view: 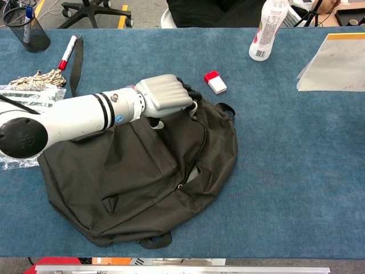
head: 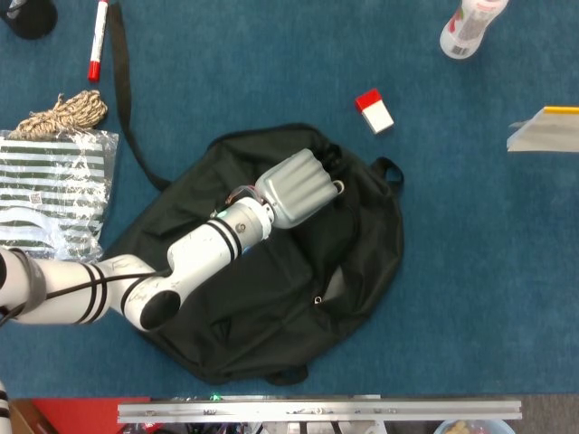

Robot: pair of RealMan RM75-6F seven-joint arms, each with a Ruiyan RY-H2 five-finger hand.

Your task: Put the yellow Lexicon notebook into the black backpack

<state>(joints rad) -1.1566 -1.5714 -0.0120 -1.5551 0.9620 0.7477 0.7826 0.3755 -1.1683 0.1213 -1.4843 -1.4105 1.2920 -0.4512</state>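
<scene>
Your black backpack (head: 298,298) lies flat on the blue surface (head: 470,271) under your left robot hand (head: 297,187), whose fingers curl onto fabric at its top edge, the red-and-white box (head: 374,111) just beyond, the yellow-edged notebook (head: 545,128) far right

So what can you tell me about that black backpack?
The black backpack lies flat and rumpled on the blue table, made of soft matte fabric. A small loop sits at its top end and a long strap trails toward the red marker. The left robot hand, fingers curled, grips the fabric near the top.
</scene>
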